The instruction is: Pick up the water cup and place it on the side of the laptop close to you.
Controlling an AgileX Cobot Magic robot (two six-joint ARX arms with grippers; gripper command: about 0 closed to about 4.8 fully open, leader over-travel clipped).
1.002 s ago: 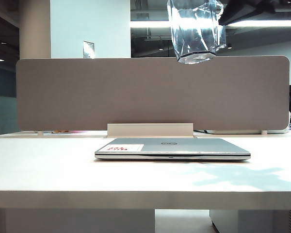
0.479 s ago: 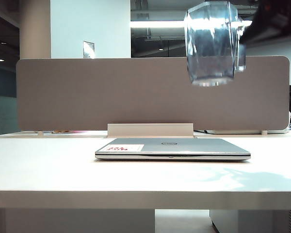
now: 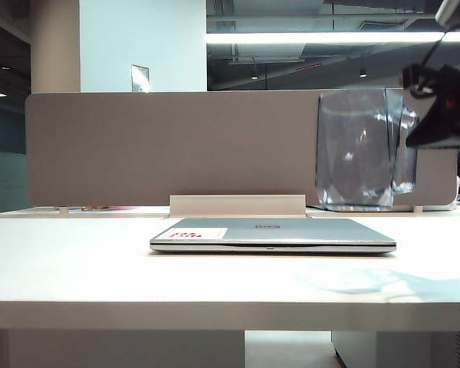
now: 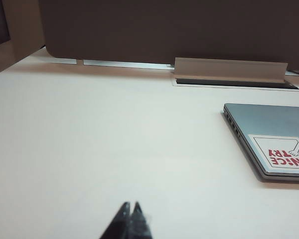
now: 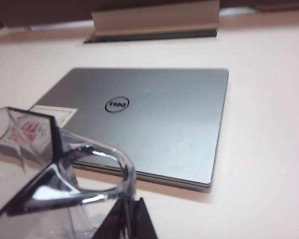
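The water cup is clear, grey-tinted and faceted, and it hangs upright in the air above the table's right side, near the right end of the laptop. My right gripper comes in from the upper right and is shut on the cup at its handle side. In the right wrist view the cup's rim sits beside the right gripper, with the closed silver laptop beyond it. My left gripper is shut and empty over bare table, apart from the laptop.
A grey partition panel runs along the back of the white table. A white cable flap stands just behind the laptop. A white sticker with red print lies on the lid's left corner.
The cup has come down from the top of the exterior view and shifted right. It went from tilted to upright, and the right arm now shows at the right edge.
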